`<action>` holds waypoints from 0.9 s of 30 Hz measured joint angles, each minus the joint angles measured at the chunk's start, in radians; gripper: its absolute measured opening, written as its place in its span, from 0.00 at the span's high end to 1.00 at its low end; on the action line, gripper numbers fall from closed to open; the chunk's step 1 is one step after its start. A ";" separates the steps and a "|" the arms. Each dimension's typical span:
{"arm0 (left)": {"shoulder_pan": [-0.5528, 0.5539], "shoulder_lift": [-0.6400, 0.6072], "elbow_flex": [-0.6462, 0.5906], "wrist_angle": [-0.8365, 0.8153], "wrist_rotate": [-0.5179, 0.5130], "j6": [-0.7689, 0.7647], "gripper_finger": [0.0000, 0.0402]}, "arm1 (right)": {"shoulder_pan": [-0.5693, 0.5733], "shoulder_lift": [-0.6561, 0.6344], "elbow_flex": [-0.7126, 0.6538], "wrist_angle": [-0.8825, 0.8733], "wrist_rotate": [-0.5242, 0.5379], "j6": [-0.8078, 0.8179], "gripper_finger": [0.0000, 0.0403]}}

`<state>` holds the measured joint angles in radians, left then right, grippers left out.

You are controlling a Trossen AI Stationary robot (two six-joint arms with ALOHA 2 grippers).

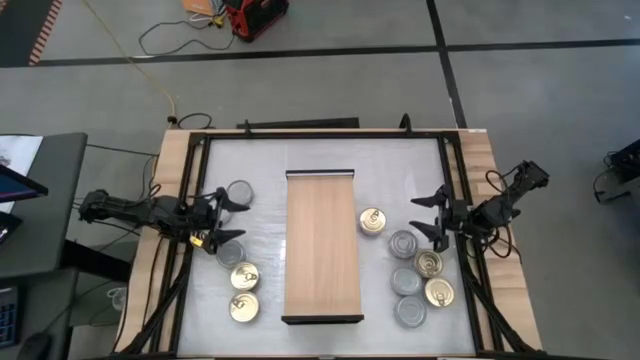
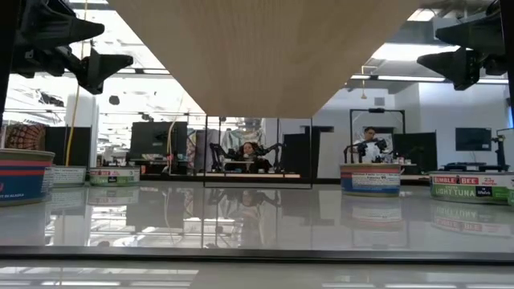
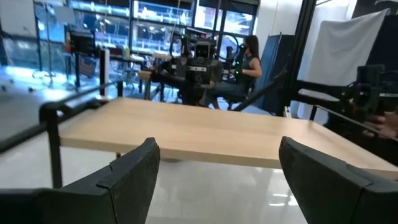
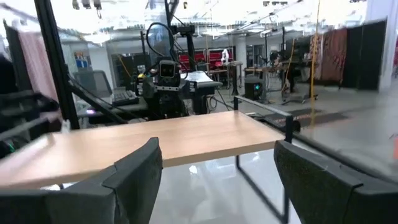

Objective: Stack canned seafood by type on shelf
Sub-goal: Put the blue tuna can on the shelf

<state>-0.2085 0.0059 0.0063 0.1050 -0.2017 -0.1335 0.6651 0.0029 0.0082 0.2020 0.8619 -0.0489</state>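
Note:
The light-wood shelf (image 1: 322, 245) with dark metal ends stands in the table's middle; it also shows in the left wrist view (image 3: 205, 134) and the right wrist view (image 4: 155, 146). Left of it, silver-lidded cans (image 1: 238, 193) and gold-lidded cans (image 1: 244, 277), (image 1: 243, 307) sit on the table. Right of it are a gold-lidded can (image 1: 372, 221), silver-lidded cans (image 1: 403, 243) and gold-lidded cans (image 1: 439, 293). My left gripper (image 1: 236, 218) is open and empty left of the shelf, raised above the table. My right gripper (image 1: 428, 213) is open and empty right of the shelf, also raised.
A dark metal frame (image 1: 320, 130) runs round the white tabletop. In the low view, cans (image 2: 370, 179) stand on the glossy surface and the shelf board (image 2: 265, 48) is overhead. Seated people and other robot arms show in the room beyond.

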 joint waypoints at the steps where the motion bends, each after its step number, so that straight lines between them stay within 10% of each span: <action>1: 0.000 0.000 0.000 -0.010 0.005 -0.009 0.21 | 0.000 0.000 0.000 0.000 0.000 0.037 0.18; 27: 0.000 0.000 0.051 0.042 -0.070 -0.024 0.21 | -0.001 0.005 0.000 -0.007 0.041 0.313 0.18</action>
<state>-0.2081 0.0063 0.0570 0.1468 -0.2714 -0.1576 0.6637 0.0074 0.0082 0.1951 0.9031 0.2645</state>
